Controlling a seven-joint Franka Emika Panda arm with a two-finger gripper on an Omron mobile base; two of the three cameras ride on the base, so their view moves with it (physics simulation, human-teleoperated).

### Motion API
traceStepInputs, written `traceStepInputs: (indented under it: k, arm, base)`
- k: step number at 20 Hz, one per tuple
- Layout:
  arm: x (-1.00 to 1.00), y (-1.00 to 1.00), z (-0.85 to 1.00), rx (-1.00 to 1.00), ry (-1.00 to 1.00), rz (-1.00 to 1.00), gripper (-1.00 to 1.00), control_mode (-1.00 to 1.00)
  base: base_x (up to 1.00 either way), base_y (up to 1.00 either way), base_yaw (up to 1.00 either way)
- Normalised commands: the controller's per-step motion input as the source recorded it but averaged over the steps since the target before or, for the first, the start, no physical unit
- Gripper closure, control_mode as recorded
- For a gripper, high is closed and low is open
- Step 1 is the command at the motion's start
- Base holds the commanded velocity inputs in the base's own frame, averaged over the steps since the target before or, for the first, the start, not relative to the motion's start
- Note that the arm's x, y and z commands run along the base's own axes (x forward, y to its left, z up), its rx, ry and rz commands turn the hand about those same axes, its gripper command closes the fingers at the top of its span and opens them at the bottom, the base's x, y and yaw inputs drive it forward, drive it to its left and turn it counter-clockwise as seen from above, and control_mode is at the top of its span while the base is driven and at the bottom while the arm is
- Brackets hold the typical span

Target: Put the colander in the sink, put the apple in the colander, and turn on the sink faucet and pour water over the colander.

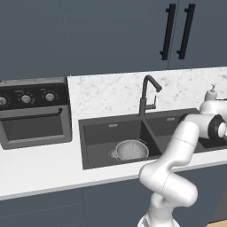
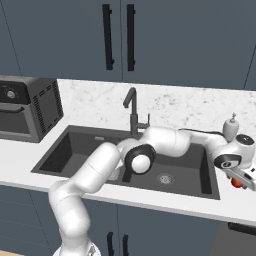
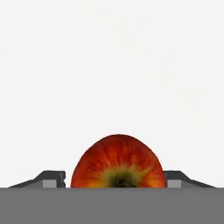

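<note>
The red-orange apple (image 3: 118,162) lies on the white countertop (image 3: 113,65), right of the sink (image 1: 99,142). My gripper (image 3: 116,179) reaches down over it, with a dark fingertip pressed close on each side of the fruit. In the right base view the apple (image 2: 236,183) peeks out under the hand (image 2: 239,177) at the far right. The silvery colander (image 1: 131,150) sits upright in the sink's left basin, with nothing in it. The dark gooseneck sink faucet (image 1: 146,95) stands behind the divider with its spout over the sink, and no water runs.
A white soap dispenser (image 2: 230,127) stands just behind the hand. A dark oven with knobs (image 1: 33,113) sits on the counter left of the sink. My arm stretches across the right basin (image 2: 165,177). Wall cabinets hang above.
</note>
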Motion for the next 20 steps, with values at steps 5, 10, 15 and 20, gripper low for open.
traceStepInputs:
  k: [5, 10, 15, 20]
  arm:
    - [-0.01, -0.01, -0.01, 0.0, 0.0, 0.0, 1.0, -1.0]
    - [-0.19, 0.19, 0.12, 0.0, 0.0, 0.0, 1.0, -1.0]
    - [-0.15, 0.45, 0.21, 0.0, 0.0, 0.0, 1.0, -1.0]
    - [-0.12, 0.37, 0.17, 0.0, 0.0, 0.0, 1.0, -1.0]
  base:
    - [0.0, 0.0, 0.0]
    - [0.0, 0.0, 0.0]
    - [0.0, 0.0, 0.0]
    - [0.0, 0.0, 0.0]
